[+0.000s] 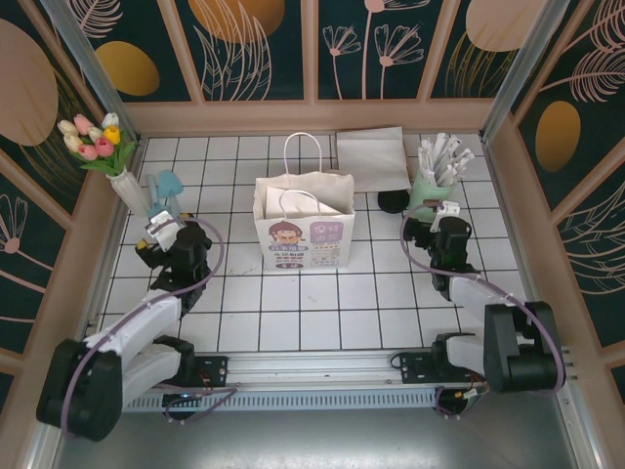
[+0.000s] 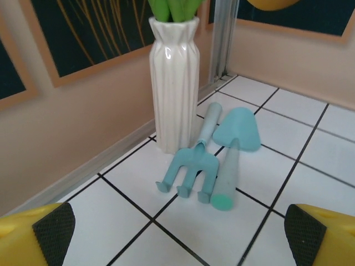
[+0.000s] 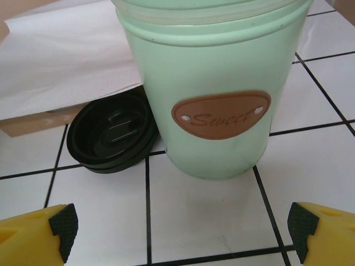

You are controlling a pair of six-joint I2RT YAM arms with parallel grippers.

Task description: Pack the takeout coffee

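Of the takeout coffee I see a round black plastic lid [image 3: 111, 133], lying upside down on the tile against the pale mint cup [image 3: 213, 88]; the lid [image 1: 394, 202] also shows from above. The dark green cup itself is out of view. A white paper bag [image 1: 304, 230] with handles stands open mid-table. My right gripper [image 3: 183, 235] is open, low over the tile just short of the mint cup and lid, with nothing between its fingers. My left gripper [image 2: 177, 235] is open and empty too, facing the far left corner.
A white vase [image 2: 175, 83] of tulips stands in the far left corner with a teal toy rake [image 2: 191, 163] and trowel [image 2: 233, 149] lying before it. The mint cup [image 1: 427, 191] holds white sticks. A flat white paper sheet [image 1: 371, 156] lies behind the lid.
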